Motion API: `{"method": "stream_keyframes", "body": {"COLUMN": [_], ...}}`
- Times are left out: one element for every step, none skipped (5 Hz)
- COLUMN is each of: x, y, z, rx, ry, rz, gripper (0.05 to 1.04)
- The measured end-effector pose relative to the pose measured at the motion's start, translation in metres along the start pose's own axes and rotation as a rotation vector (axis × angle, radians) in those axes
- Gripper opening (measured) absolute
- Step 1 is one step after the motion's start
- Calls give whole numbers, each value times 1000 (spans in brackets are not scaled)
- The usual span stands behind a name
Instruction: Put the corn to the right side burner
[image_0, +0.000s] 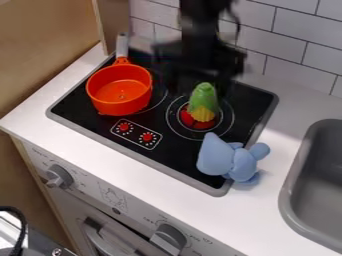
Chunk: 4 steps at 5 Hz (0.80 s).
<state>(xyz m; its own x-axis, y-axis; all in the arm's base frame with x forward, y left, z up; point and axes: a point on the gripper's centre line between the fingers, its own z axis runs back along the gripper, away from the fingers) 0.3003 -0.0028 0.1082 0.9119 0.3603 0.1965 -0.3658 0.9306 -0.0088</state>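
I can't tell how open my claw (199, 75) is or whether it grips the corn (203, 103) on the right burner (175, 120), so I'd confirm release before rising straight up.

My black arm, reaching down from the top edge

In the camera view, my arm (204, 20) enters at the top edge, a little right of the middle. It hangs close to upright, a dark, fairly narrow column. A thin dark cable (236, 19) curves along its right side in the view. At its lower end I broaden into my black gripper (199, 77), which spreads wider than the arm on both sides and points downward in the upper half of the view.
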Motion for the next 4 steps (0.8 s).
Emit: {"method": "stream_keyframes", "body": {"x": [8, 17, 23, 22], "y": [10, 30, 52, 73], "z": [28, 37, 36, 31], "rx": [1, -1, -16, -9], "ry": [106, 141, 142, 151], "rz": [38, -13, -64, -119], "gripper": [993, 993, 993, 993]}}
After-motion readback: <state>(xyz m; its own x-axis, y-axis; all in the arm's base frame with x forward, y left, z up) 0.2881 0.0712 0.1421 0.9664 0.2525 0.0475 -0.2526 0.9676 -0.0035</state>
